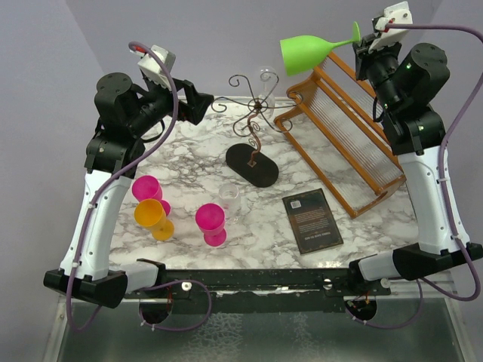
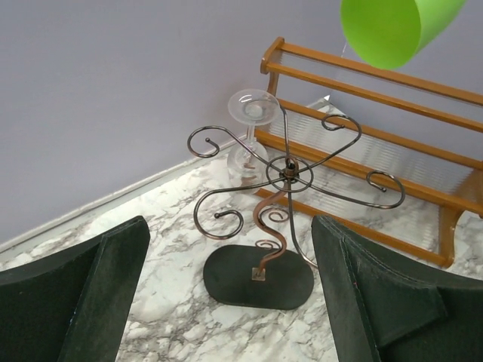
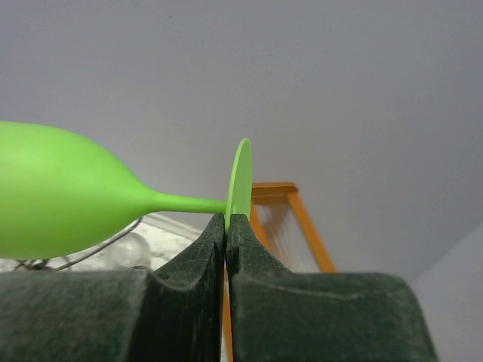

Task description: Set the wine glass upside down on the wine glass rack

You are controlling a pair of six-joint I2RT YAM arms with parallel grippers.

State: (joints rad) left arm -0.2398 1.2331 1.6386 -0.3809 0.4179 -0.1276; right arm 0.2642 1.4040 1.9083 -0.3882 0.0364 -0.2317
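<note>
High over the marble table [image 1: 189, 162], the right gripper [image 3: 226, 226] pinches only the foot of the green wine glass [image 1: 306, 51] beside the wine glass rack [image 1: 253, 128], so inverting may slip it; the left gripper [image 1: 198, 102] is spread, empty.

Wine glass rack [image 1: 253, 164] mid-table, dish rack [image 1: 355, 143] right of it, book [image 1: 312, 220] front-right, 3 goblets [image 1: 151, 215] front-left

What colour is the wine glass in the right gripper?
Lime green wine glass, foot pinched in the right gripper; clearest in the right wrist view.

Green wine glass [image 1: 306, 53] lies sideways aloft; wire rack [image 1: 253, 160] stands upright on its oval base.
</note>
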